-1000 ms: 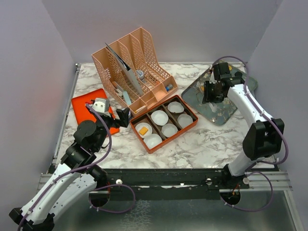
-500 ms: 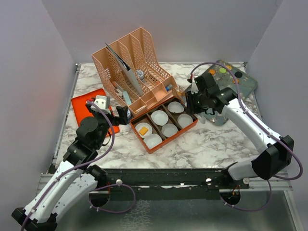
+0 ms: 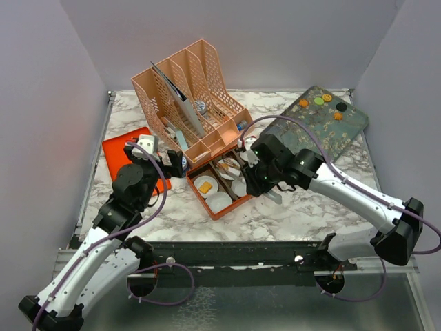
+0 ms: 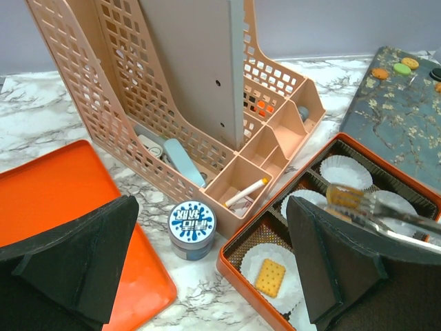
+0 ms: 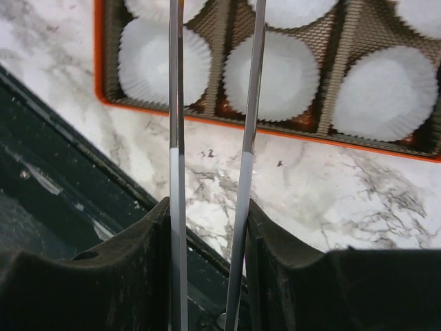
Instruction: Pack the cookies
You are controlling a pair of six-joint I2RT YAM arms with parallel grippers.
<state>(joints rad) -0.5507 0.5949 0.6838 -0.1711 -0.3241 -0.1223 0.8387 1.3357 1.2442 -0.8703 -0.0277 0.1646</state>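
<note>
My right gripper (image 3: 260, 174) (image 5: 207, 227) is shut on metal tongs (image 5: 244, 103), which reach left over the orange box (image 3: 234, 207) of white paper cups. In the left wrist view the tongs' tips pinch a tan cookie (image 4: 343, 198) above the box's middle cups. A square yellow cookie (image 3: 204, 187) (image 4: 270, 276) lies in the near-left cup. Several round cookies, orange (image 3: 304, 103), green (image 3: 319, 101) and black (image 3: 341, 107), rest on the dark floral tray (image 3: 313, 131). My left gripper (image 3: 176, 164) (image 4: 212, 227) hangs open and empty left of the box.
A peach mesh desk organizer (image 3: 189, 96) stands behind the box. An orange lid (image 3: 120, 152) lies at the left. A small blue-and-white tin (image 4: 192, 227) sits between the lid and the box, below my left gripper. The table's black front rail shows in the right wrist view.
My right arm has swung left from the floral tray to over the orange box, carrying the tongs. The left arm has barely moved.
</note>
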